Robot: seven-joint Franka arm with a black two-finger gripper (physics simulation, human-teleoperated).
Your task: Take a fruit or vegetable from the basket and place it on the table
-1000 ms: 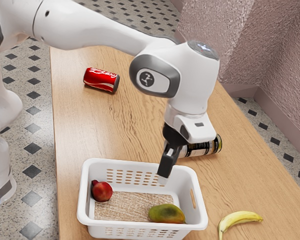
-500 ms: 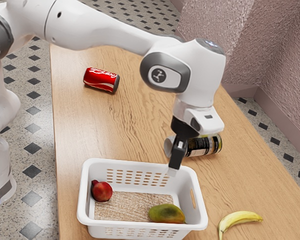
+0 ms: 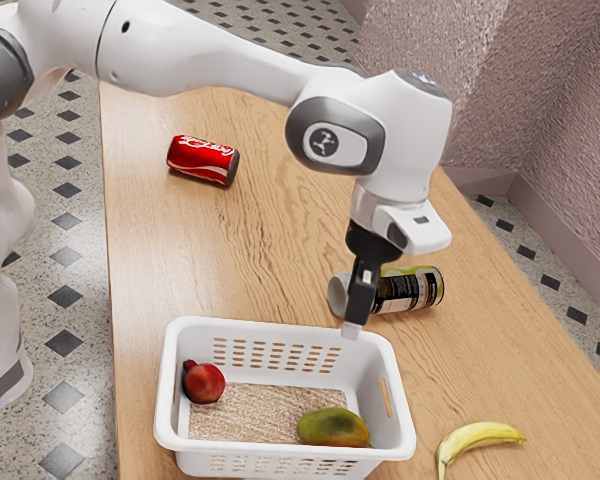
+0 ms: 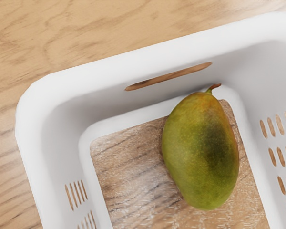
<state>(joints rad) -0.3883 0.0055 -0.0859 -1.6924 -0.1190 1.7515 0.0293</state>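
Observation:
My gripper (image 3: 351, 330) hangs above the far rim of the white basket (image 3: 270, 328), towards its right end in the exterior view. A green-and-orange mango (image 3: 334, 427) lies on the basket floor, below the gripper's level and apart from it. At the basket's other end rests a dark red round fruit (image 3: 204, 382), perhaps a pomegranate. Seen from the wrist, the mango (image 4: 200, 150) has its stem turned to the basket wall (image 4: 109, 102) with the long handle slot.
A banana (image 3: 480, 436) lies on the wooden table (image 3: 210, 270) at the exterior view's lower right. Behind the gripper, a dark-labelled can (image 3: 410, 290) is on its side. A red cola can (image 3: 202, 160) lies farther back.
My hand has shifted towards the exterior view's right and slightly up in that view, quickly at first and then only a little. Basket, fruit and cans have kept their places.

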